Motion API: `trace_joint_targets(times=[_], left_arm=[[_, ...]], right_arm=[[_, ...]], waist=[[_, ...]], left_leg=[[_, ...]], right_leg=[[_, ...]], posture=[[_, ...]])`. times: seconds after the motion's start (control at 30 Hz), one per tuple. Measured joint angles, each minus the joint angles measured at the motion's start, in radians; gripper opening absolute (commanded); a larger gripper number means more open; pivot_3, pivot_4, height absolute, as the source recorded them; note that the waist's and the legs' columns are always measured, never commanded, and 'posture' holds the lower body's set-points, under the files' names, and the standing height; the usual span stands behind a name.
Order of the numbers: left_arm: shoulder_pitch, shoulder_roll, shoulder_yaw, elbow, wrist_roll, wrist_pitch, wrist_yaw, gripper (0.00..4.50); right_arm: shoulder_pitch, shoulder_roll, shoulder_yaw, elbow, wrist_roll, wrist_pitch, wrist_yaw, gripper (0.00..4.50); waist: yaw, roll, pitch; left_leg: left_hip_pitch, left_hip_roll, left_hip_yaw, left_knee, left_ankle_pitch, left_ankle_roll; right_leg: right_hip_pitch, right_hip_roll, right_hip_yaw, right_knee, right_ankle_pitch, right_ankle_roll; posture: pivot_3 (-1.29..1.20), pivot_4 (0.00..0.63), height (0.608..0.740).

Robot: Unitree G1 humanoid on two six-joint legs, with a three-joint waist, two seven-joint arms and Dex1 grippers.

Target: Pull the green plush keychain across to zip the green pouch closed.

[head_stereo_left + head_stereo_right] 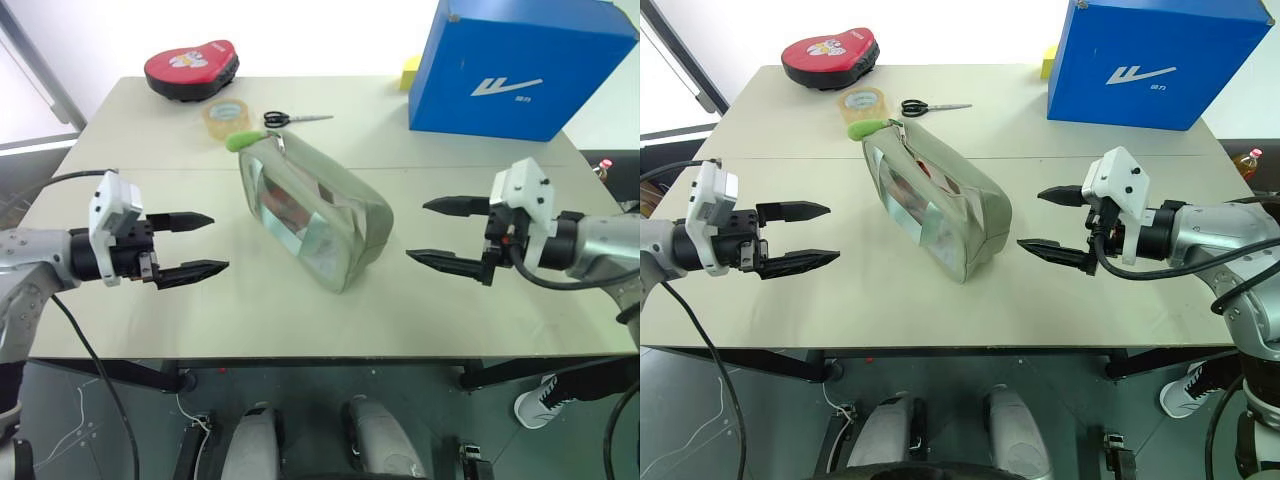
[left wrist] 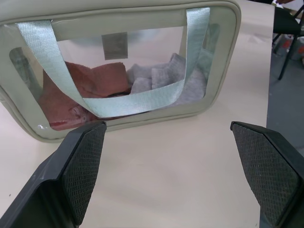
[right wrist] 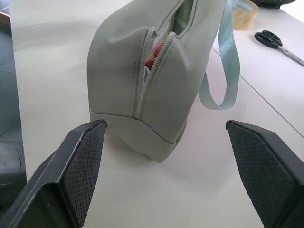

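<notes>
The green pouch (image 1: 312, 212) stands in the middle of the table, its clear window with red and white contents facing my left side. In the right wrist view its zipper (image 3: 149, 71) gapes open along the top and down the near end. The green plush keychain (image 1: 240, 140) is at the pouch's far end, up by the zipper. My left gripper (image 1: 190, 245) hovers open to the pouch's left, a hand's width away. On the other side, my right gripper (image 1: 440, 232) is open too, pointing at the pouch's near end. Neither touches the pouch.
A red heart-shaped case (image 1: 190, 68), a tape roll (image 1: 226, 117) and scissors (image 1: 290, 119) lie at the back of the table. A big blue box (image 1: 520, 65) stands at the back right with a small yellow block (image 1: 410, 72) beside it.
</notes>
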Motion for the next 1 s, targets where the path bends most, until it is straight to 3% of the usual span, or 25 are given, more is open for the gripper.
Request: trace_joint_targets(times=[0.13, 0.3, 0.5, 0.73, 1.0], left_arm=[[0.0, 0.0, 0.0, 0.002, 0.0, -0.003, -0.004, 4.47], [-0.003, -0.001, 0.002, 0.009, 0.001, -0.019, -0.008, 4.47], [-0.047, -0.003, -0.005, 0.054, 0.003, -0.042, -0.033, 4.47], [-0.136, -0.002, -0.029, 0.122, 0.02, -0.061, -0.089, 4.47], [-0.257, 0.0, 0.045, 0.17, -0.11, 0.014, -0.133, 4.47]], right_arm=[[-0.023, 0.003, 0.0, 0.001, 0.018, 0.014, -0.009, 4.17], [-0.204, 0.047, 0.028, 0.002, 0.076, 0.085, -0.061, 4.17], [-0.417, 0.177, 0.192, 0.013, 0.085, 0.233, -0.18, 4.17], [-0.77, 0.433, 0.345, 0.201, 0.079, 0.502, -0.322, 4.17], [-0.91, 0.502, 0.494, 0.438, 0.006, 0.664, -0.323, 4.17]], waist=[[0.0, 0.0, 0.0], [-0.005, 0.0, 0.0], [-0.002, 0.0, 0.0], [-0.004, 0.0, 0.0], [-0.004, 0.0, 0.0]], left_leg=[[0.0, 0.0, 0.0, 0.0, 0.0, 0.0], [0.0, 0.001, -0.001, 0.0, 0.0, 0.0], [-0.001, 0.001, 0.0, 0.0, 0.0, 0.0], [-0.002, 0.001, 0.0, -0.002, 0.0, 0.0], [-0.005, 0.001, 0.002, -0.001, 0.0, 0.0]], right_leg=[[0.0, 0.0, 0.0, 0.0, 0.0, 0.0], [-0.001, 0.001, 0.0, 0.0, 0.0, 0.0], [-0.002, 0.0, 0.0, 0.0, 0.0, 0.0], [-0.006, 0.0, 0.0, 0.001, 0.0, -0.001], [-0.008, -0.001, 0.0, 0.0, 0.0, 0.0]], posture=[[0.0, 0.15, 0.737], [0.0, 0.15, 0.737], [0.0, 0.15, 0.737], [0.0, 0.15, 0.737], [0.0, 0.15, 0.737]])
